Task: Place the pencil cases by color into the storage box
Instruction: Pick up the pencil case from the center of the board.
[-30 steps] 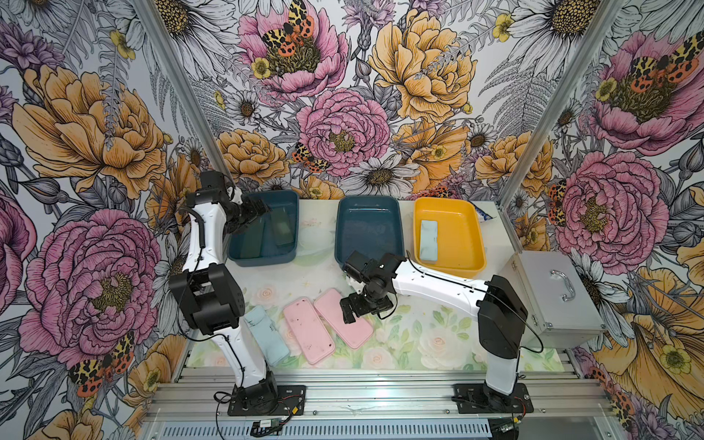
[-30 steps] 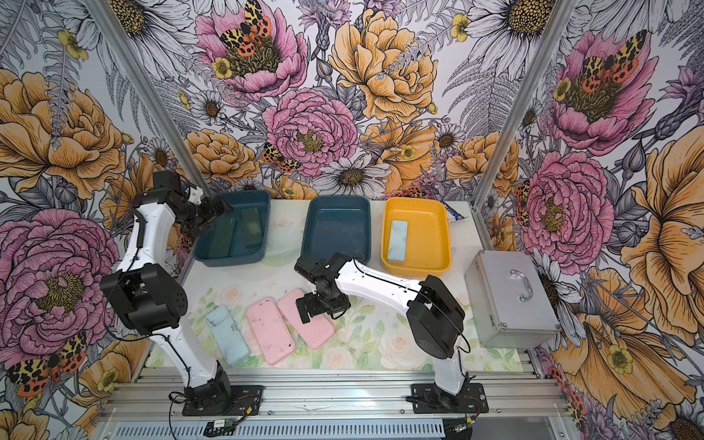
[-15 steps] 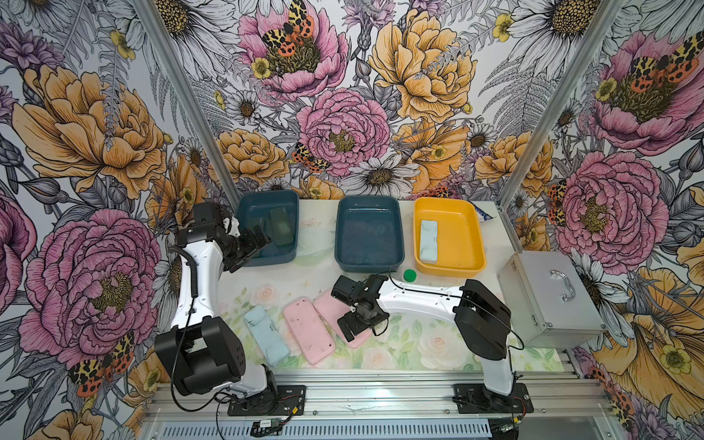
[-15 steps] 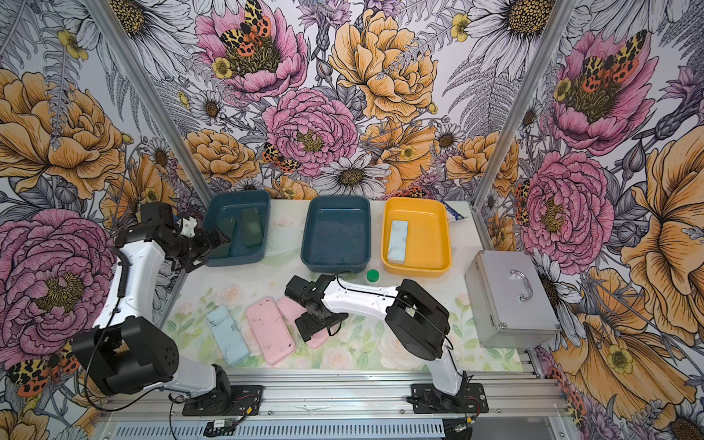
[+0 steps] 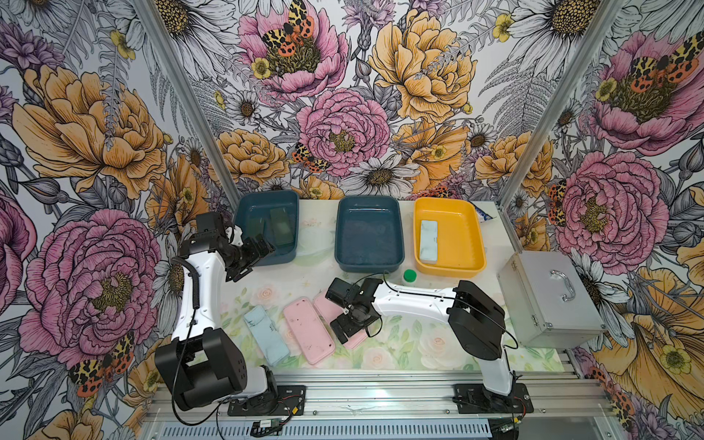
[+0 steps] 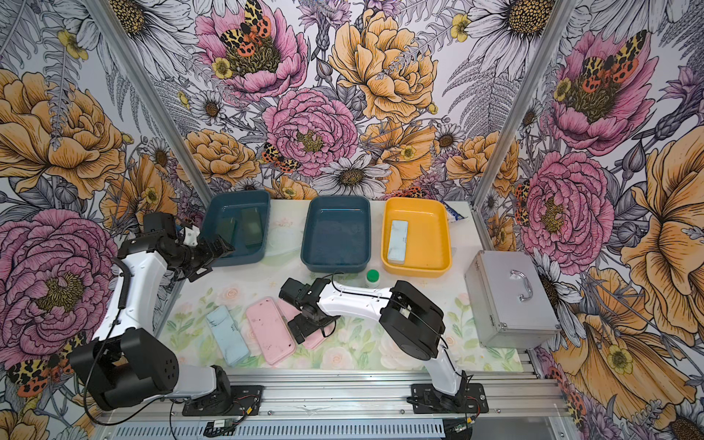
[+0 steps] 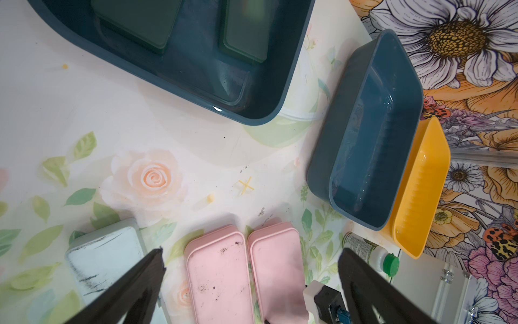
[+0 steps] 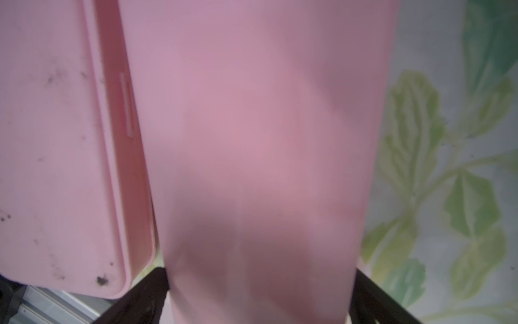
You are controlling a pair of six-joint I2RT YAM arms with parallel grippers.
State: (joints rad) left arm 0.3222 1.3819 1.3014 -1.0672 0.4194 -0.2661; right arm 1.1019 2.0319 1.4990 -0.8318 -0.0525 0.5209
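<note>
Right tool [image 5: 352, 330]: jaws at full spread, straddling the long edges of a flat, rounded pink plastic pencil case [image 8: 260, 126] lying on the tabletop [image 5: 415, 343]; no squeeze evident. Case likely rigid, light, smooth-sided; take across mid-width. Close alongside: second pink pencil case [image 5: 308, 329], leaving one jaw little room. Farther off: small white green-capped bottle [image 5: 409, 275], then empty dark-blue plastic tray [image 5: 367, 268]. Left tool [image 5: 264, 247]: wide open, empty.

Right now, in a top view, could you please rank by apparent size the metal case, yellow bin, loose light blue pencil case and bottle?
1. metal case
2. yellow bin
3. loose light blue pencil case
4. bottle
</note>
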